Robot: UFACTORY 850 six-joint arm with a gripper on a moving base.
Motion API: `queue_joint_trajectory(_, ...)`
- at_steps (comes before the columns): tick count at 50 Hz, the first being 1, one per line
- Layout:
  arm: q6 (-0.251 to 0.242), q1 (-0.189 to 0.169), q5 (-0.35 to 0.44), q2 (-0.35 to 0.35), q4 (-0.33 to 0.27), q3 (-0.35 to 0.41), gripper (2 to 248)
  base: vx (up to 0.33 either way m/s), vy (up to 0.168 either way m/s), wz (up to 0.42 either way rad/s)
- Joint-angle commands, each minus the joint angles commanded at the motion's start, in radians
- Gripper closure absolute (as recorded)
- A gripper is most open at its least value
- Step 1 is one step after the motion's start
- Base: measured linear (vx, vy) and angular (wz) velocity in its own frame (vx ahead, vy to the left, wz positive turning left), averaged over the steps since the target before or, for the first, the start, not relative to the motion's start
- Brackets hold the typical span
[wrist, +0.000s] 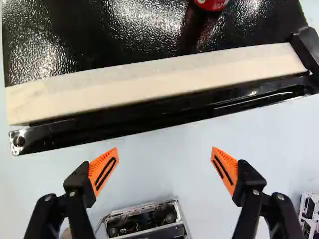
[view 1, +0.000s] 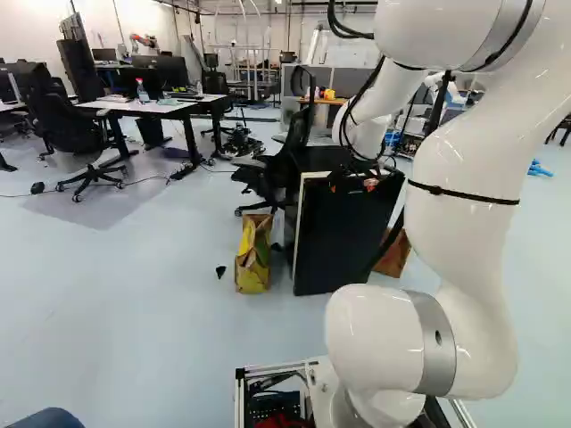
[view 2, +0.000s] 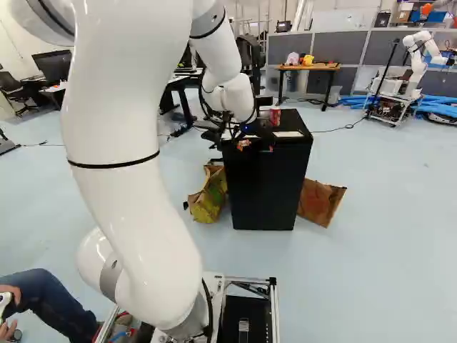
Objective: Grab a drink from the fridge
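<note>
My gripper hangs at the near top edge of the black fridge, in the right base view. In the wrist view the gripper stands wide open with nothing between its orange pads; the fridge's black front edge and a cream strip run crosswise ahead of the fingers. A red can stands on the fridge top; its lower part shows beyond the strip in the wrist view. The fridge front faces the base. The fridge's inside is hidden, and I cannot tell whether its door is fully closed.
A yellow-green paper bag stands beside the fridge, and a brown bag leans at its other side. An office chair is close behind. Desks stand farther back. Another robot is at the far right of the right base view.
</note>
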Motion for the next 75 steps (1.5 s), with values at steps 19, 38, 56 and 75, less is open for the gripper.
queue_joint_trajectory(19, 0.000, -0.019, 0.158, 0.079, 0.000, 0.094, 3, 0.000, 0.000, 0.000)
queue_joint_trajectory(38, 0.000, -0.030, 0.357, 0.109, 0.000, 0.129, 3, 0.000, 0.000, 0.000)
queue_joint_trajectory(56, 0.000, -0.033, 0.546, 0.091, 0.000, 0.123, 3, 0.000, 0.000, 0.000)
queue_joint_trajectory(75, 0.000, -0.043, 0.746, 0.016, 0.000, 0.081, 3, 0.000, 0.000, 0.000)
